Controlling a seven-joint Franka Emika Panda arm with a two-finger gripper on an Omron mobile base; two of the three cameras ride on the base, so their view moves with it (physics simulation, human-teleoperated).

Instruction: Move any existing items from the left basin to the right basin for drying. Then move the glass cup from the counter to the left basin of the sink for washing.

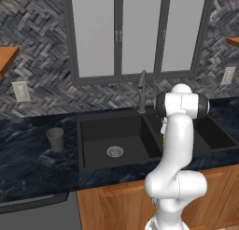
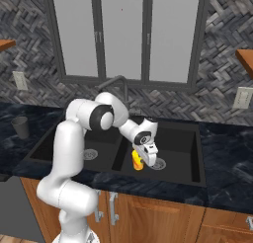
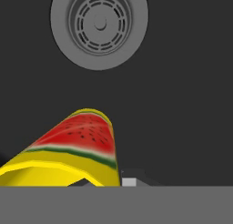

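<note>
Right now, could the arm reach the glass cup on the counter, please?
Probably not yet: the fingers are shut on the yellow cup over the right basin; the glass cup stands unobstructed beyond the left basin.

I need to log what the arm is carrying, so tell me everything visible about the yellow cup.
The yellow cup is a small hollow, tapered one with an open rim, a glossy bright yellow body and one face printed like a watermelon slice: red flesh, dark seeds, white and green rind bands. It sits clamped in the shut gripper, hanging inside the right basin beside its silver drain. Whether it touches the basin floor cannot be told.
</note>
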